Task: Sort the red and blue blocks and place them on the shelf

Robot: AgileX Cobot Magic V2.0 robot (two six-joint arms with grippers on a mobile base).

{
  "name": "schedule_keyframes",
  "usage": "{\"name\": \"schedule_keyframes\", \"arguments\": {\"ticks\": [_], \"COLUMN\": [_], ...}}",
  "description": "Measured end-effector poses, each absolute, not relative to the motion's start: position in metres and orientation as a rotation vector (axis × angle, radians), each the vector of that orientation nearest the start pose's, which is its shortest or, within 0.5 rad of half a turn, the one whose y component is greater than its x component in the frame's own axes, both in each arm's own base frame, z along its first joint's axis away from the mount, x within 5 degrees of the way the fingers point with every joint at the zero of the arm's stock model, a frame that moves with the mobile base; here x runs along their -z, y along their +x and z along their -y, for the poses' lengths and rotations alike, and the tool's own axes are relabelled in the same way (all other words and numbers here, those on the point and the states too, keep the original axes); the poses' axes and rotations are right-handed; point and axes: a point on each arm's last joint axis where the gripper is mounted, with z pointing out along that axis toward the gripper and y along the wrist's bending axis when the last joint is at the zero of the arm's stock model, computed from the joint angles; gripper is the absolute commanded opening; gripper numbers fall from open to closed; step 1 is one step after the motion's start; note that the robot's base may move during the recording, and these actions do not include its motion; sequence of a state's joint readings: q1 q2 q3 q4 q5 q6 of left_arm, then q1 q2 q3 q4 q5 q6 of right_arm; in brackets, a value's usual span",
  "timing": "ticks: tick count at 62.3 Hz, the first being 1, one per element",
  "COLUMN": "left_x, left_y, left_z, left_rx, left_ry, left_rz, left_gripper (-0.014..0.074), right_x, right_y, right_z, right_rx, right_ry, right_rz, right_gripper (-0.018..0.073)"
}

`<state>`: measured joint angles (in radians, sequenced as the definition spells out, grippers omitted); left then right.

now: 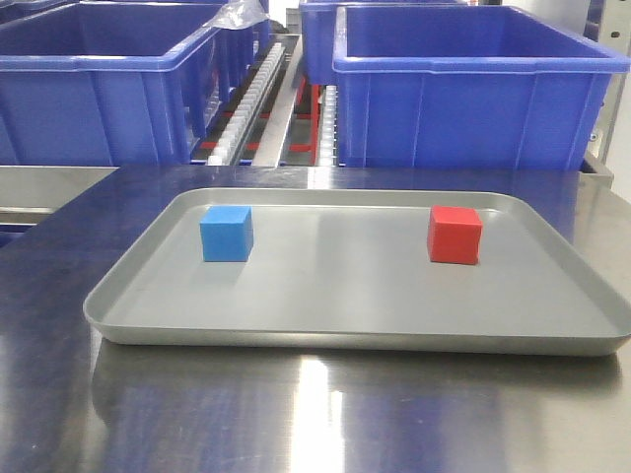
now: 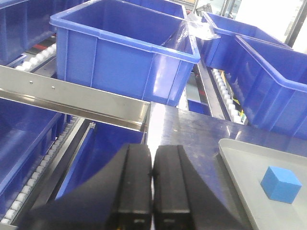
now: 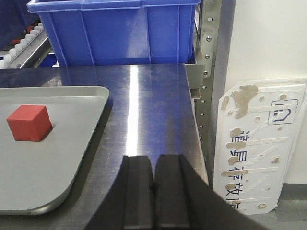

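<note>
Two blocks sit well apart on a grey tray on the bench, the blue block toward the tray's left side and the red block toward its right. Off the tray's left edge, the left jaws, together and empty, are nearer blue. Off its right edge, the right jaws, also together, are nearer red.

Red block looks matt (tabletop: glossy steel).

grey tray runs off the right edge; left claw is cropped at the bottom.
</note>
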<state>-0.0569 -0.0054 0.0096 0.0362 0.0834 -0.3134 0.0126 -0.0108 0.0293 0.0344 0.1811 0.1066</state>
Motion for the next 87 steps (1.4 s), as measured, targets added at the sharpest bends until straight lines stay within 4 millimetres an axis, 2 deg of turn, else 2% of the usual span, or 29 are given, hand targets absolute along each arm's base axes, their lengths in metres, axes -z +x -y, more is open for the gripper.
{"name": "schedule_keyframes", "arguments": {"ticks": [87], "left_x": [-0.2027], "left_y": [0.0564], "left_z": [0.0029], "left_rx": [0.26], "left_ry": [-0.176], "left_rz": [-1.567], "left_gripper": [0.0135], "right_x": [-0.1895], "right_y": [0.0565], "right_z": [-0.0012], "right_rx": [-0.121], "right_ry": [0.102], "right_rz": [-1.658], "right_gripper": [0.0068]}}
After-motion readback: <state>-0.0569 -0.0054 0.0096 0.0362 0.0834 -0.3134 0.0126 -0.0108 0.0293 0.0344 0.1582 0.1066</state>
